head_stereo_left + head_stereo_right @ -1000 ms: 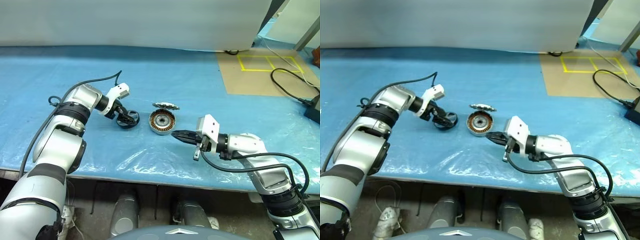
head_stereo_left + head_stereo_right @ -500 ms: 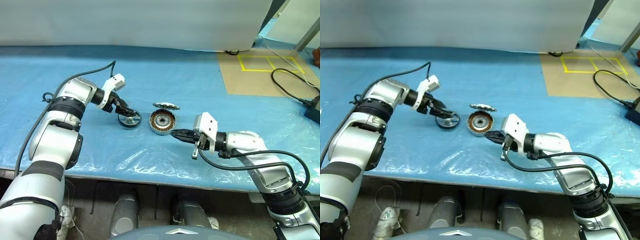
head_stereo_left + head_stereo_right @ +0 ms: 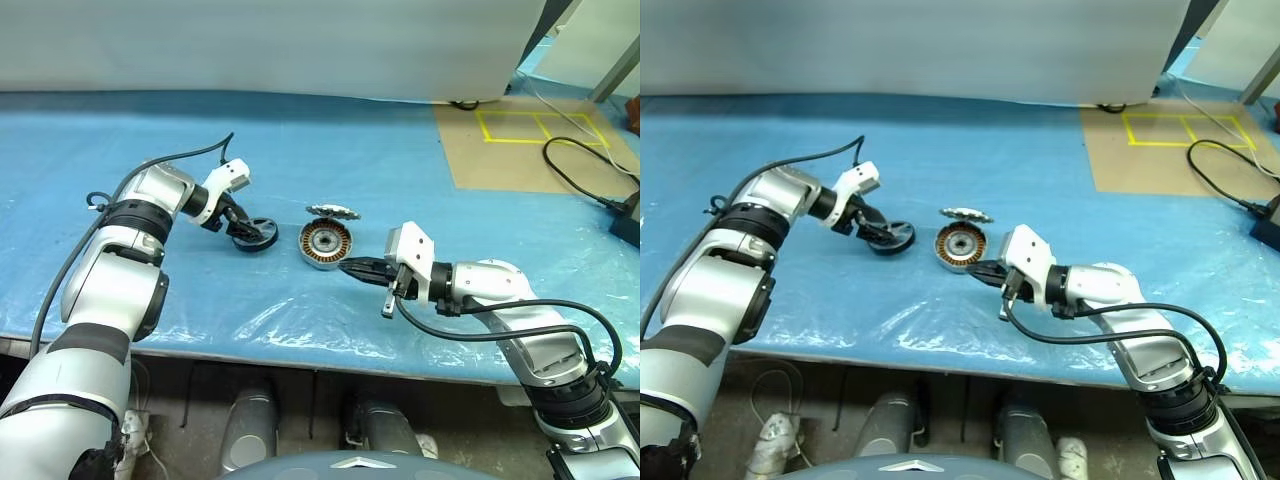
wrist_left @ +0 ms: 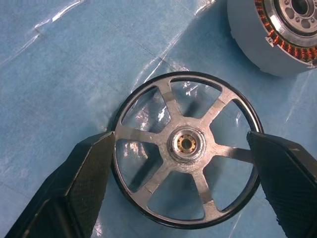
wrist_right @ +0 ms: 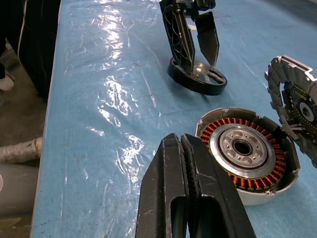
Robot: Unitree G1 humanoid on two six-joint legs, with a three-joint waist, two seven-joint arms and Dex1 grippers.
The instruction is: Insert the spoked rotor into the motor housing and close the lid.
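My left gripper has its two fingers spread wide across the spoked rotor, still open above it, so I read it as an empty hand and not a hold on the wheel. The rotor sits low on the blue plastic sheet, just to the left of the motor housing and apart from it. My right gripper is pinched shut on nothing, its tip close to the housing's near right edge. By my judgement the insertion step is in hand: rotor not yet grasped. The next move calls for gripping and lifting it, bringing it level above the housing, and lining its brass-coloured hub up with the central hole before lowering. The right arm may need to steady the housing or back away. The rotor is a thin silver wheel with six flat spokes, open gaps between them and a dark outer band. The housing shows copper windings around a bright core. A jagged-edged disc, which I take for the lid, leans tilted against the housing's far side and will need moving later.
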